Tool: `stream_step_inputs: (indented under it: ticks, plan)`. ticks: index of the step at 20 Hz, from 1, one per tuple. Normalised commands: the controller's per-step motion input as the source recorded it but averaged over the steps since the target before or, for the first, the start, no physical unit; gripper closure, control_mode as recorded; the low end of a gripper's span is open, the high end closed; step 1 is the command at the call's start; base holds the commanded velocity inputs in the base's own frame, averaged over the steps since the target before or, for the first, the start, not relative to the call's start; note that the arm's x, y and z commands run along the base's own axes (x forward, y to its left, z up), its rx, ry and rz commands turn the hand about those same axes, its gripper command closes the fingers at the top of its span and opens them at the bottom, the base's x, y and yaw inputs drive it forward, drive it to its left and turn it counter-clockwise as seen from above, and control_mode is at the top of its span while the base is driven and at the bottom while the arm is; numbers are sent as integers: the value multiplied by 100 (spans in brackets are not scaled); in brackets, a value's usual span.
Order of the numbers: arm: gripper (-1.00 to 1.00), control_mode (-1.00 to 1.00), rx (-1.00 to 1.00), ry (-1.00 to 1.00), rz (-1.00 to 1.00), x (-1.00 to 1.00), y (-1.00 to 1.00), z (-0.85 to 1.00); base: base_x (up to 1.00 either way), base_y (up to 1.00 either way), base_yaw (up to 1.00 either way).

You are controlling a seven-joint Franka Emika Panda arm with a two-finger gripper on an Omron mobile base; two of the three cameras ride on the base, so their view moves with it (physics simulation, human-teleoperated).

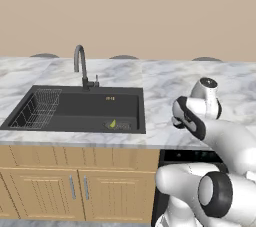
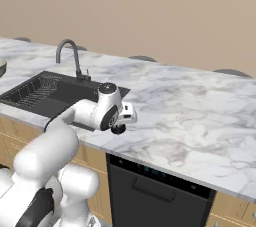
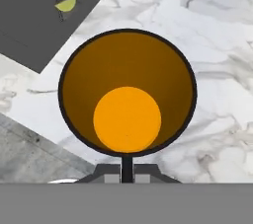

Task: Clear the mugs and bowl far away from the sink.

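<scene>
Hand view looks straight down into a round orange mug [image 3: 127, 93] — dark rim, brownish inner wall, bright orange floor. Its near rim sits right at the bottom of the view, where the two dark finger tips [image 3: 111, 176] stand close together with only the mug's thin dark handle between them. So the jaws are drawn narrow and pinch the mug's handle at its near side, with the cup's mouth spreading out beyond the gripper [image 3: 127, 174].

Under the mug lies the white marble counter [image 3: 212, 45]. At the upper left of this view a corner of the dark sink [image 3: 34, 25] shows, with a small yellow-green scrap [image 3: 66, 4] on its floor. The mug is beside that corner, over the marble and not over the basin.

In the left base view the sink [image 1: 80, 108] has a wire rack [image 1: 37, 107] at its left end and a grey gooseneck faucet [image 1: 80, 66] behind it. The arm's wrist hangs over the counter just right of the basin.

In the right base view the hand sits low over the counter's front edge, near the basin's right end; a bit of the bowl [image 2: 2, 67] peeks in at the left edge, on the counter beyond the sink's far end.
</scene>
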Motion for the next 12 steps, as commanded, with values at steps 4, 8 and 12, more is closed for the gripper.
stream_step_inputs:
  ticks: [4,8,12]
  plan:
    - [100,-100,0,-3,0,-47,32,100,0,0,0]
    - [100,-100,0,-8,0,-55,23,98,0,0,0]
    - [100,-100,0,-8,0,-58,18,100,0,0,0]
